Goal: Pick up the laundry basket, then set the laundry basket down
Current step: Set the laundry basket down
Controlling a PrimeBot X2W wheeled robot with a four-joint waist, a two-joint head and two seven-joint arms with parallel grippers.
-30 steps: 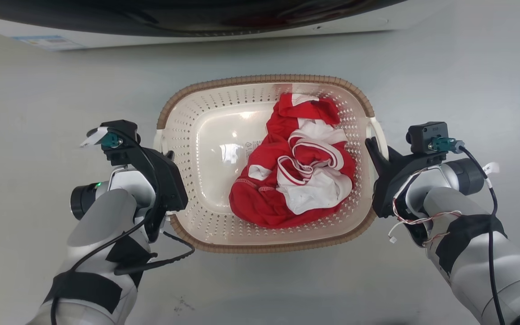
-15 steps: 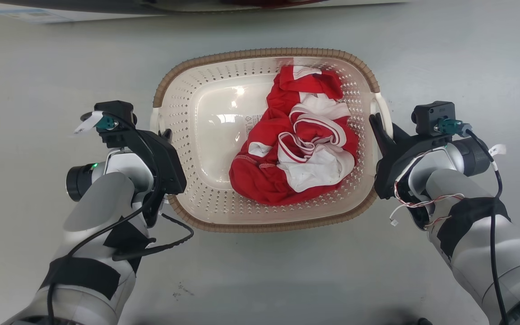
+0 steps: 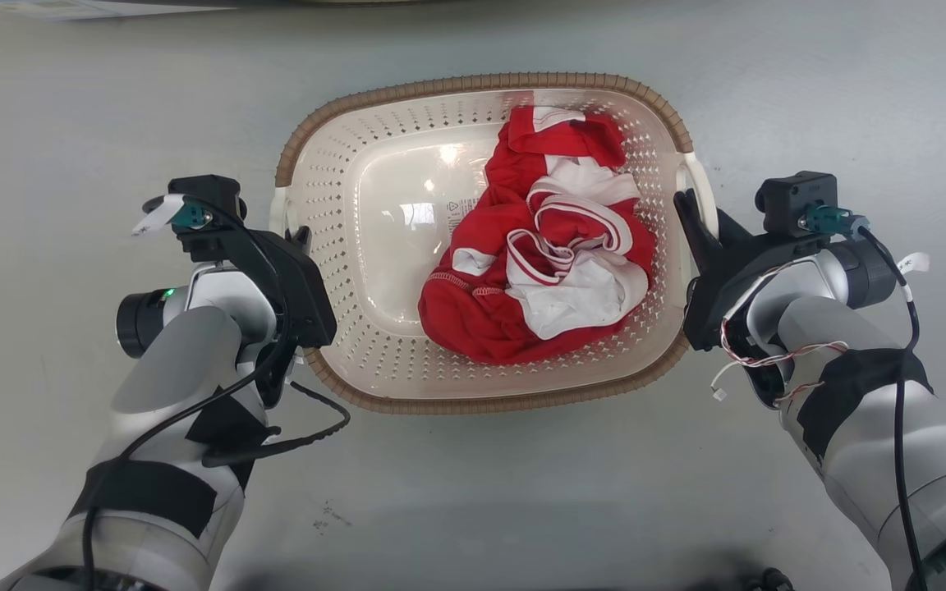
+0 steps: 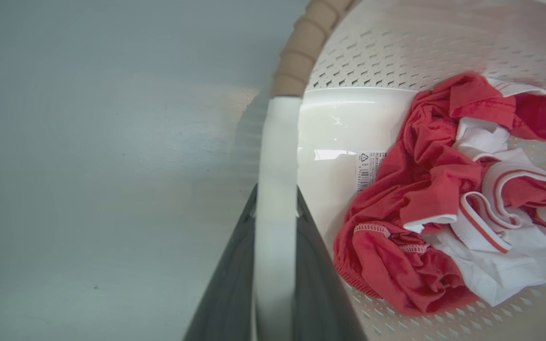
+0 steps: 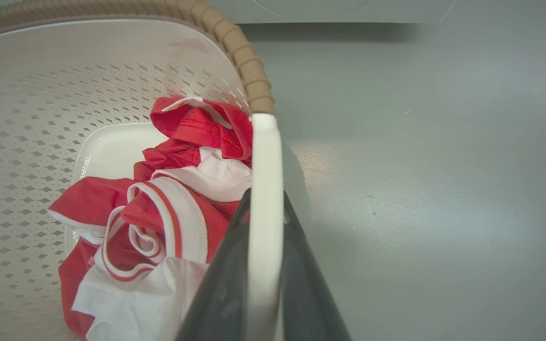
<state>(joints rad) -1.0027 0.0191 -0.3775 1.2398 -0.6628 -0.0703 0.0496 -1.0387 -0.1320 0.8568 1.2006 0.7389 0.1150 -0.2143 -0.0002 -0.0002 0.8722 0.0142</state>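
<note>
Holding the laundry basket [image 3: 473,81] by both short ends, squarely in the middle of the head view, over a grey floor [image 3: 473,501]. Cannot tell whether resting on that floor or hanging just above it.

At the left end: left gripper [image 3: 302,240], jaws drawn almost together and pinched on the white left handle [image 3: 278,215]. From the left wrist, two dark fingers [image 4: 320,293] flanking the pale strip of that handle and touching it on both sides.

At the right end: right gripper [image 3: 684,205], jaws likewise narrowed onto the white right handle [image 3: 704,193]. From the right wrist, the same pinch around the loop, just below the end of the brown woven rim [image 5: 254,80].

Inside, toward the right half: a crumpled red and white garment [image 3: 539,279], lying on the bottom and up against the perforated wall, its edge reaching a small printed label [image 3: 461,209]. Left half of the bottom bare and glossy.

Around: the pale base of an appliance [image 5: 349,9] beyond the far rim. A black cable [image 3: 309,427] looping off the left forearm, close beside the near rim. Thin red-and-white wires [image 3: 760,361] hanging loose at the right wrist, near the basket's right corner. A few small dark scuffs [image 3: 329,521] on the floor nearer the robot.
</note>
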